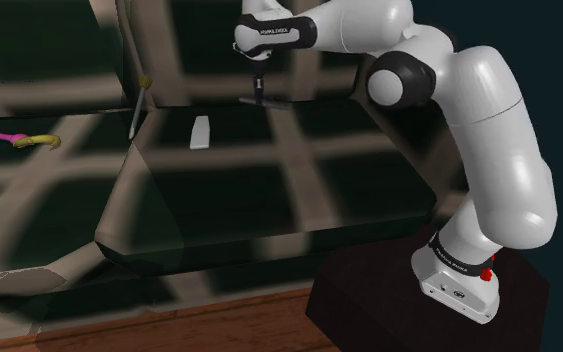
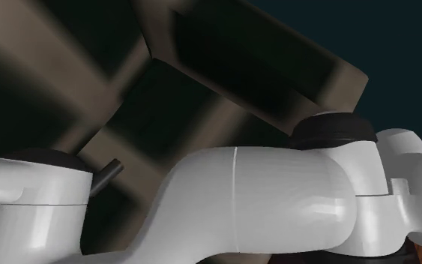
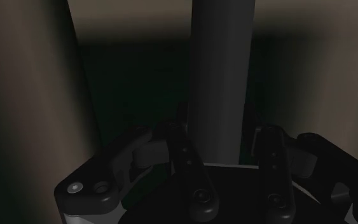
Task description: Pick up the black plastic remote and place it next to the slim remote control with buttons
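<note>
While over the plaid sofa seat [image 1: 269,190], black gripper [image 1: 257,95] clamped on dark remote [image 3: 222,76], white slim remote [image 1: 201,132] nearby.

One remote [image 3: 222,76] is dark grey, the slim remote [image 1: 201,132] white, the sofa [image 1: 269,200] dark green with beige plaid bands

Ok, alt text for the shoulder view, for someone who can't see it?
The white arm grips a dark remote in its end effector over a dark checked sofa seat. A pale slim remote lies on the seat to the view's left of it, and a pink-and-yellow thing sits farther left.
</note>
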